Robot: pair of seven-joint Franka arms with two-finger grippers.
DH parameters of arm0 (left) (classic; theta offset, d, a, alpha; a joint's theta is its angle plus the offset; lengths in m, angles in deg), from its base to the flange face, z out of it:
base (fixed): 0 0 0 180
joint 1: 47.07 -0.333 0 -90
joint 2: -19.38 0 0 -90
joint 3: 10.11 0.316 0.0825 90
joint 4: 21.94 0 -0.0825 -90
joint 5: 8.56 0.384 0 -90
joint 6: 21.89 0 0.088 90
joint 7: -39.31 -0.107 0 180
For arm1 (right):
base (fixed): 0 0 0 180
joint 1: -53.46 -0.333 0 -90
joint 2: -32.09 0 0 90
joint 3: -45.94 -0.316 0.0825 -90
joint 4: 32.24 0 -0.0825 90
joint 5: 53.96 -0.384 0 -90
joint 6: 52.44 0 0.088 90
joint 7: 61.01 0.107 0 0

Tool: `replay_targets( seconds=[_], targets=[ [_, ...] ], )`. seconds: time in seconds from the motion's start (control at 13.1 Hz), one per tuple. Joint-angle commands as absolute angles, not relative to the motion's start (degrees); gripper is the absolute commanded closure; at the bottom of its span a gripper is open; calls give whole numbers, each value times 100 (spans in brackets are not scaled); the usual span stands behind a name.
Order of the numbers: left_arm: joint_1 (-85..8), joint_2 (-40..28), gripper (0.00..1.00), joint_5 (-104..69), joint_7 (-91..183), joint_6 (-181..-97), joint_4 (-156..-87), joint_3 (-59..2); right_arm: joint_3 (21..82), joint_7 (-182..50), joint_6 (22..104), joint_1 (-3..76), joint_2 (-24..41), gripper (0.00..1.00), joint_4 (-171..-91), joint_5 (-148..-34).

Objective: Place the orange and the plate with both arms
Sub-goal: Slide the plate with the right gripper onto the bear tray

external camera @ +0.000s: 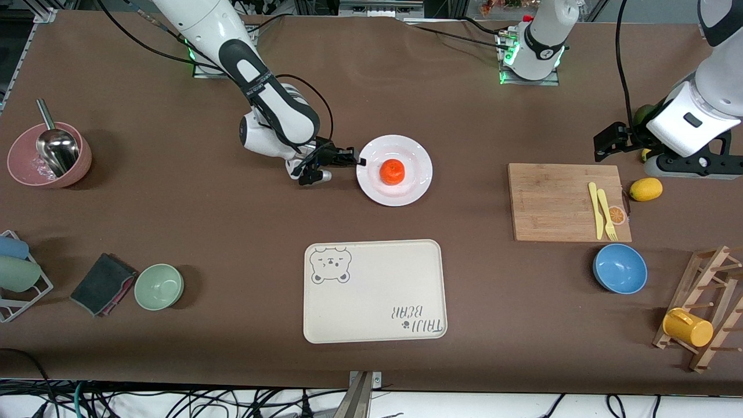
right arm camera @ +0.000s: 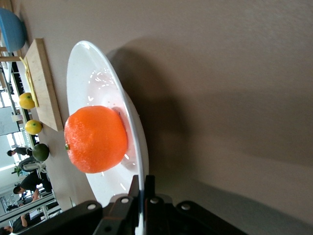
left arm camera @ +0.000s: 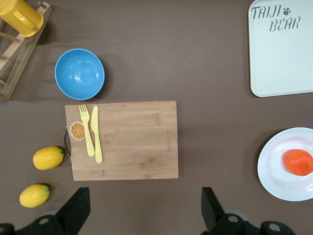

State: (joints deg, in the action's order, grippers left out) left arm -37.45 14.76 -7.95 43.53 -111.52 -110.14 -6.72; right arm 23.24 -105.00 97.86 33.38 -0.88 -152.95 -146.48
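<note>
Brown cloth covers the table (external camera: 174, 220); both arm bases stand along the edge farthest from the front cam.

Plate (external camera: 418, 159): white, flat on the cloth near table centre, farther from the front cam than the cream bear-print tray (external camera: 374, 293). Orange (external camera: 392, 171) sits in the plate, approx. at its middle, upright.

Right gripper (external camera: 360, 162): low at the plate's rim on the side toward the right arm's end of the table. Fingers closed, pinching the rim edge-on; right wrist view shows the thin rim clamped between the two pads (right arm camera: 134, 192), orange (right arm camera: 95, 139) just past them, plate (right arm camera: 80, 73) tilted in that view only.

Left gripper (left arm camera: 146, 210): waits in the air over the cloth beside the cutting board (external camera: 551, 200), toward the left arm's end. Fingers spread fully wide, nothing between them.

Board carries a yellow fork (external camera: 606, 215) and knife (external camera: 594, 209). A lemon (external camera: 645, 189) lies beside the board; a blue bowl (external camera: 620, 268) lies nearer the front cam than the board.
</note>
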Motion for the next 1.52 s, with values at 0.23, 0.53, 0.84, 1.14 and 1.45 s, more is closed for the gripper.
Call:
replay_targets(
  seconds=[0.23,0.53,0.84,1.14,1.45],
  targets=[
    [-3749,1367,0,-883,4291,-11058,-10807,-668,2283,-11120,9594,3710,-183,100,-15046,-14783],
    [-3749,1367,0,-883,4291,-11049,-10807,-668,2291,-10726,9214,4071,-175,100,-14590,-14862],
    [-3749,1367,0,-883,4291,-11058,-10816,-668,2431,-9987,9266,4150,-525,100,-13458,-14652],
    [-3749,1367,0,-892,4291,-11049,-10807,-668,2713,-9469,9485,4080,-1612,100,-12000,-14161],
    [-3749,1367,0,-892,4291,-11049,-10808,-668,2713,-8949,9591,4045,-2581,100,-10890,-13492]
  ],
)
